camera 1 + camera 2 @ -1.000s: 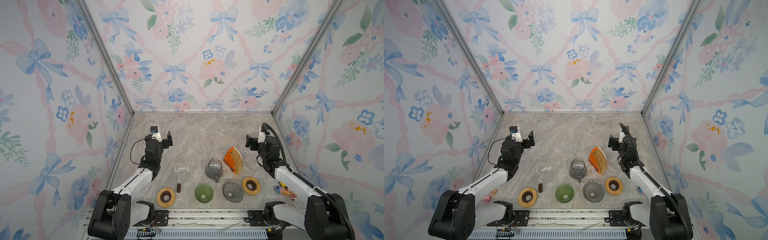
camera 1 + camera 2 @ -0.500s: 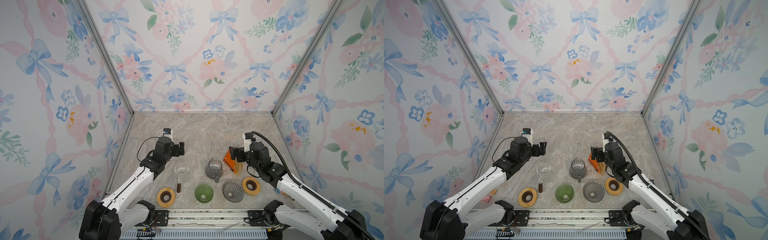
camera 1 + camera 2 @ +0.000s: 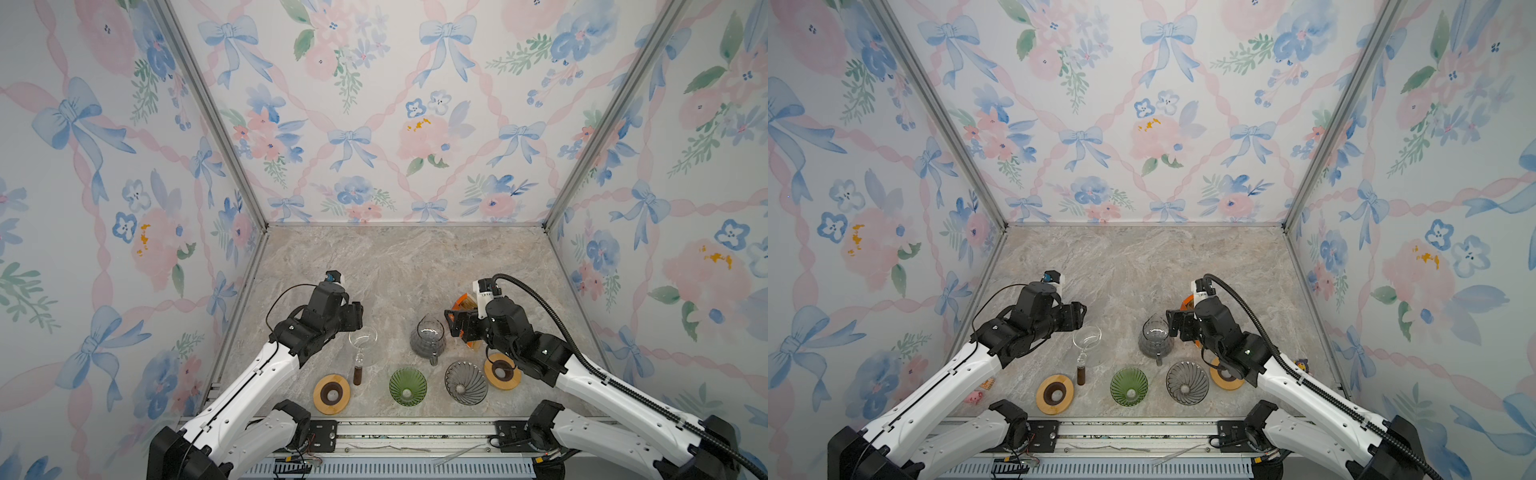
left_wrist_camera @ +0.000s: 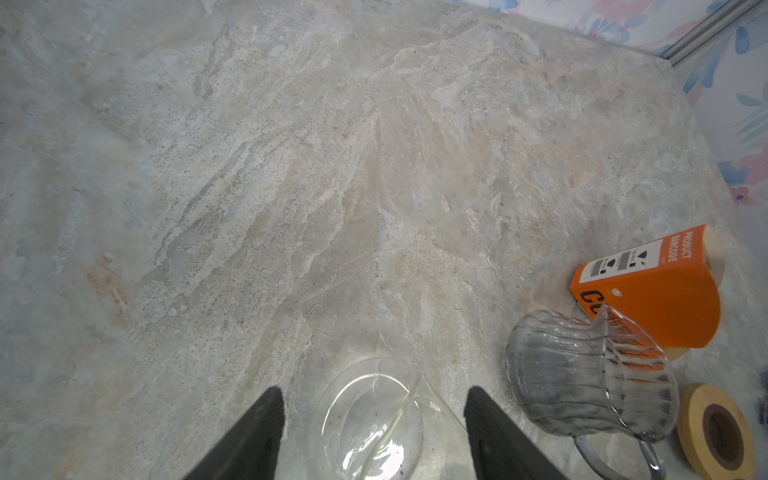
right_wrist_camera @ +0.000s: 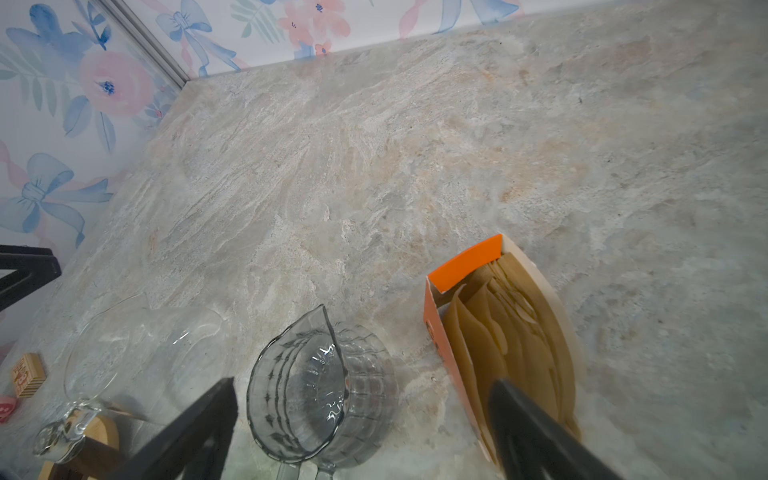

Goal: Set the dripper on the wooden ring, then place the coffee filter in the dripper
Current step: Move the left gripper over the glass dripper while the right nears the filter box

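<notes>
An orange box (image 5: pixel 440 328) stands open at the right, with brown coffee filters (image 5: pixel 511 332) upright inside it; it also shows in both top views as the box (image 3: pixel 464 300). Three drippers are on the marble: a clear glass dripper (image 3: pixel 363 338), a green dripper (image 3: pixel 407 385) and a grey dripper (image 3: pixel 466 382). My left gripper (image 4: pixel 374 388) is open, its fingers still above the clear glass dripper (image 4: pixel 374 419). My right gripper (image 5: pixel 361 381) hangs open above the grey glass jug (image 5: pixel 320 390), with one finger (image 5: pixel 523 419) over the filter box.
The grey glass jug (image 3: pixel 428 341) stands between the two grippers. Wooden rings lie at the front left (image 3: pixel 331 394) and front right (image 3: pixel 502 371). Small toys (image 3: pixel 973 398) lie by the left wall. The floral walls close in on three sides.
Both arms have swung in from the sides towards the middle. The left gripper came down towards the clear glass dripper and its jaws narrowed. The right gripper moved over the jug and filter box.
</notes>
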{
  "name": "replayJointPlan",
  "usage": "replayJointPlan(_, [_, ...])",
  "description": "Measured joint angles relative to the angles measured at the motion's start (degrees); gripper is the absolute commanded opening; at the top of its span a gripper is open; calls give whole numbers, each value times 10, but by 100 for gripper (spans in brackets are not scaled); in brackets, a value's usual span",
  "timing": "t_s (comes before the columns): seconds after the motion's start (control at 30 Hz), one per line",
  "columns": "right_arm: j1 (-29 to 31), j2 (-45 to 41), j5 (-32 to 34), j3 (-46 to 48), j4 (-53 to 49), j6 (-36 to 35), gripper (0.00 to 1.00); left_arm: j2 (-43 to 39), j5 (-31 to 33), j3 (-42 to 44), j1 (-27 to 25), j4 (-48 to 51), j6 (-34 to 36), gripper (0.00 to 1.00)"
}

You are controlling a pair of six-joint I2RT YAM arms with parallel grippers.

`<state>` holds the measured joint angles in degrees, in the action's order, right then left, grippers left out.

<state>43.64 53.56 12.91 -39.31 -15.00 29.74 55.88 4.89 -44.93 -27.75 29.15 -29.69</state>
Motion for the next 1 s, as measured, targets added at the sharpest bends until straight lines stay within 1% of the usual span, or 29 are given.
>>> replayJointPlan(0.17, [4, 0, -3, 0, -5, 6, 96, -3, -15, -15, -4, 60, -9, 60])
replayJointPlan(0.4, [4, -1, -13, 0, -5, 10, 96, 8, -31, -26, -11, 115, -9, 56])
replayJointPlan(0.67, [5, -15, -19, 0, -7, 12, 96, 43, -33, -30, -20, 137, -8, 51])
replayJointPlan(1.0, [5, -37, -17, 0, -13, 18, 96, 98, -16, -45, -39, 143, -3, 39])
